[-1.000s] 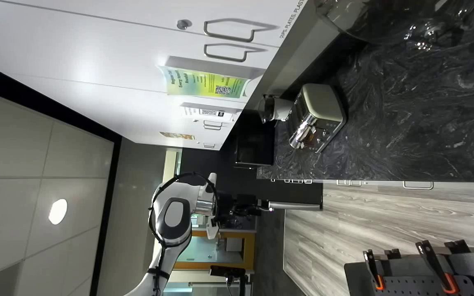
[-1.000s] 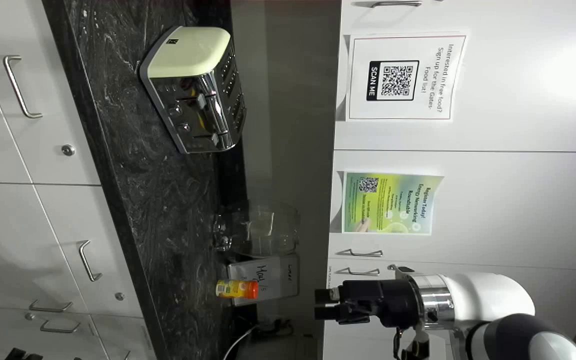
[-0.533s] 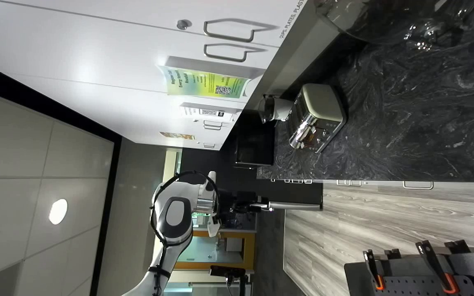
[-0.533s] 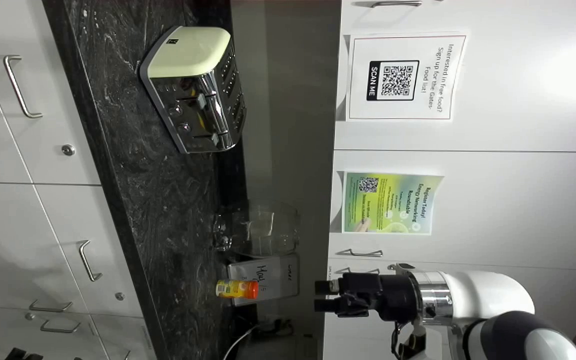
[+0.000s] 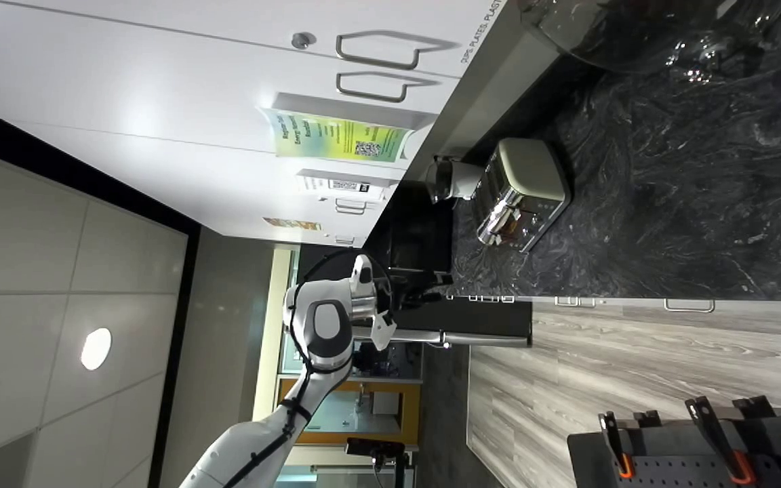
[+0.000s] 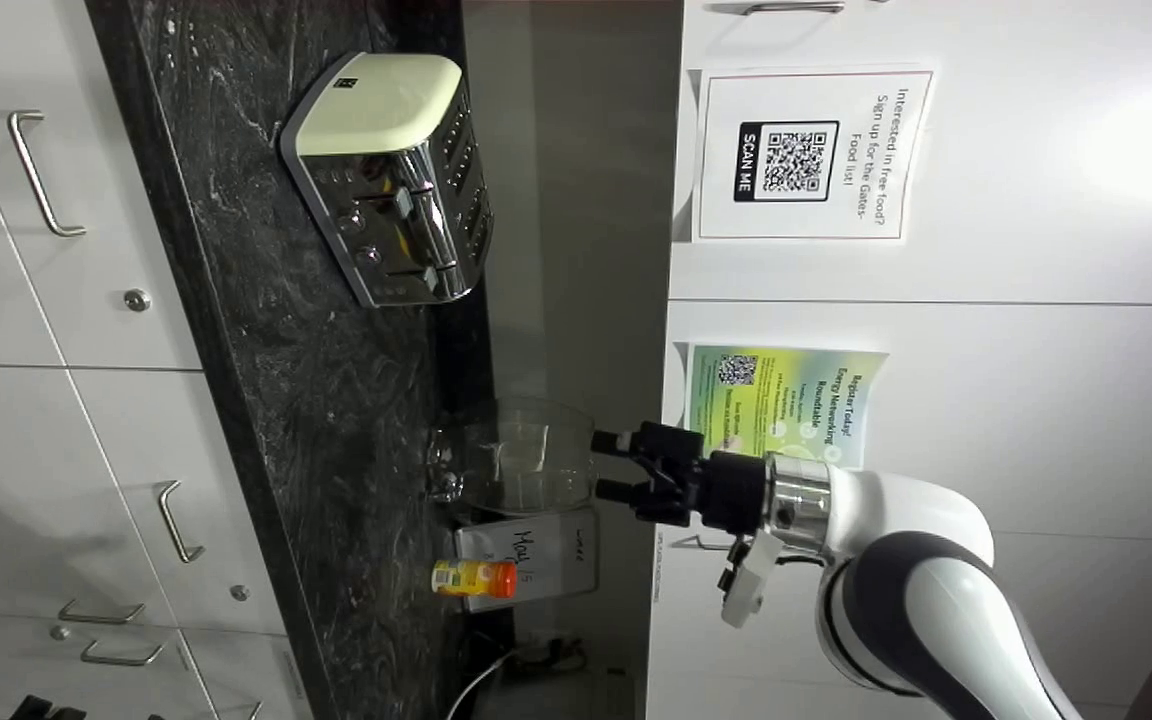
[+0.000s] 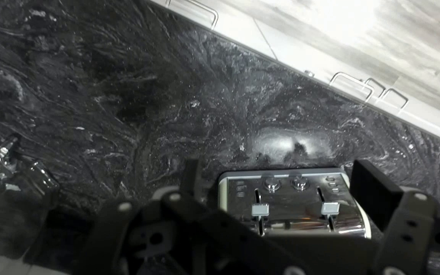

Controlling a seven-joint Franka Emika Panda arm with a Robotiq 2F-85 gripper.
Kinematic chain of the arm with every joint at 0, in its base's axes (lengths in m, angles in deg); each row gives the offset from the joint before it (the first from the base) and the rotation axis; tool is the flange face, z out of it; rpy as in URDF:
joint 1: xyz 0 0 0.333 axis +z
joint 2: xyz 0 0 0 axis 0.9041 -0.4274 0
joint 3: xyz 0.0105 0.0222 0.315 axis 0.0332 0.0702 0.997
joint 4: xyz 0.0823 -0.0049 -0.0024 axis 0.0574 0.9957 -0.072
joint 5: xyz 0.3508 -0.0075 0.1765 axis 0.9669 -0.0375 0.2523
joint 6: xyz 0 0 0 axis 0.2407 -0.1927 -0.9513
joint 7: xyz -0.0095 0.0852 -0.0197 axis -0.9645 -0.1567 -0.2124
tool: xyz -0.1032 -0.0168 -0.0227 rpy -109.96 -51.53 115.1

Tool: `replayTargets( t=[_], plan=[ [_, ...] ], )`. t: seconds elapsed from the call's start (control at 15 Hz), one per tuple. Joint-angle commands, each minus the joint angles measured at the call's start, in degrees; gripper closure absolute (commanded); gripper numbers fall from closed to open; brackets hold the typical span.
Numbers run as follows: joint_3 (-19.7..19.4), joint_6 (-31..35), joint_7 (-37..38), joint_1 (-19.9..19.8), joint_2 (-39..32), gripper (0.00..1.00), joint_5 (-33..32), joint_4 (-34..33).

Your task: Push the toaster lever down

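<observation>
The toaster (image 6: 391,180) sits upright on the dark counter (image 6: 306,430), its pale side and shiny front showing in both exterior views. The gripper (image 6: 604,466) hangs well apart from the toaster, higher than the counter, with its fingers (image 6: 621,492) spread wide; in the wrist view most of the toaster's front shows in the gap between them. Two levers (image 7: 260,209) stick out of that front, each in its own slot; how far down they sit is hard to judge, since the gripper hides part of the toaster in the wrist view. Along the counter from the toaster, well apart from it, stands a clear jar (image 6: 526,455). Farther from the toaster than the jar are a yellow bottle (image 6: 456,577) with an orange lid and, just behind it, a white board (image 6: 551,550). Above the toaster, a printed paper (image 6: 801,155) hangs on a white cupboard (image 6: 1016,250).
</observation>
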Motion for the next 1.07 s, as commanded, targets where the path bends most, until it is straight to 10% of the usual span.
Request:
replayTargets(
  t=[0.0, 0.47, 1.0],
  plan=[
    [2.4, 7.1, 6.9, -1.9, -8.7, 0.0, -6.3, -4.2],
    [1.1, 14.5, 18.3, -0.7, -23.3, 0.0, -18.9, -13.1],
    [-0.9, 14.2, 15.8, 2.7, -28.2, 0.0, -15.7, -16.9]
  ],
)
